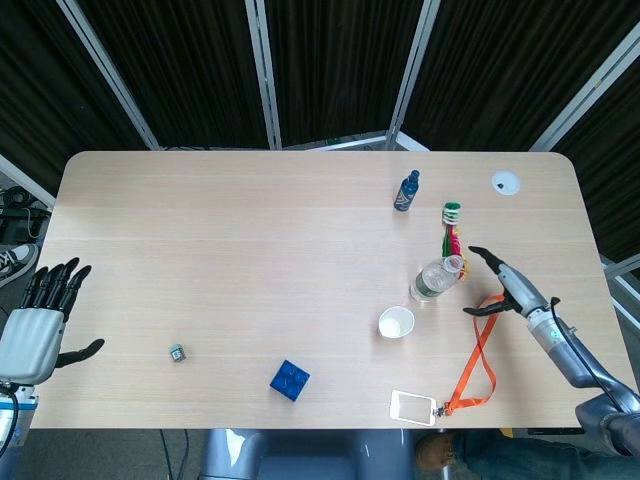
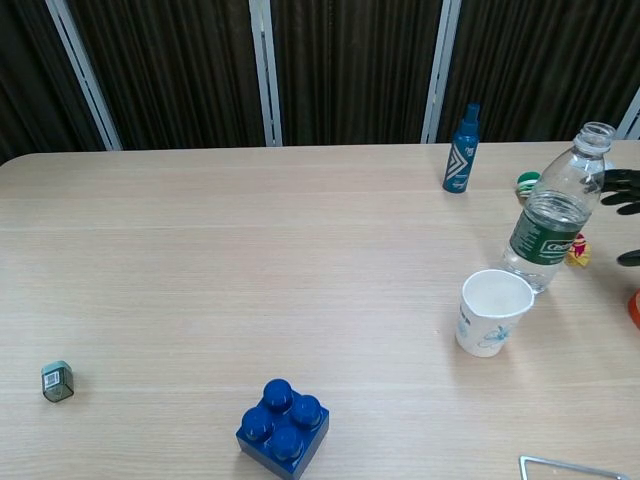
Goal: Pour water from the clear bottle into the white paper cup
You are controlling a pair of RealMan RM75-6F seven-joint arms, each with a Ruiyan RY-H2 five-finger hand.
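Two bottles (image 1: 437,278) (image 1: 406,191), one cup (image 1: 396,322)

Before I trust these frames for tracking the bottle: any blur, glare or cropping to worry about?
Head view: sharp, evenly lit, shadows soft; the clear bottle looks small and foreshortened from above. Chest view: bottle and white paper cup crisp, no glare, but the right hand is cropped at the frame edge.
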